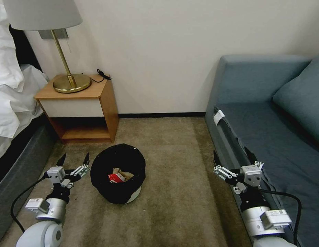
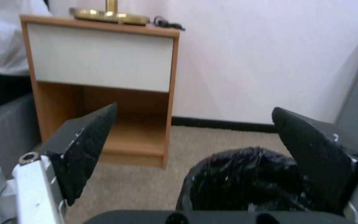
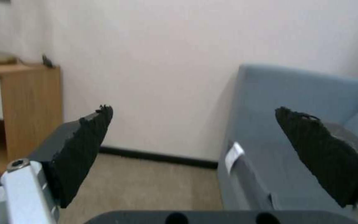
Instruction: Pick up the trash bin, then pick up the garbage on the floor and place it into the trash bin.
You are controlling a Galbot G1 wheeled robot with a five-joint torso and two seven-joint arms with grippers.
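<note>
The trash bin (image 1: pixel 118 175) sits on the carpet (image 1: pixel 173 206) with a red-white packet (image 1: pixel 114 177) and brown paper bag (image 1: pixel 124 173) inside; left hand (image 1: pixel 74 160) hovers at its 9 o'clock, fingers spread, holding nothing, while the right hand (image 1: pixel 231 158) hangs spread by the sofa (image 1: pixel 269 137) at 3 o'clock

At the upper left of your head view a wooden nightstand (image 1: pixel 84 106) stands against the wall, carrying a brass lamp (image 1: pixel 67 80) with a pale shade. White bedding (image 1: pixel 10 92) spills down the left edge. A grey-blue sofa (image 1: pixel 269 113) with one cushion (image 1: pixel 302 96) fills the right side, on beige carpet (image 1: pixel 173 164).
</note>
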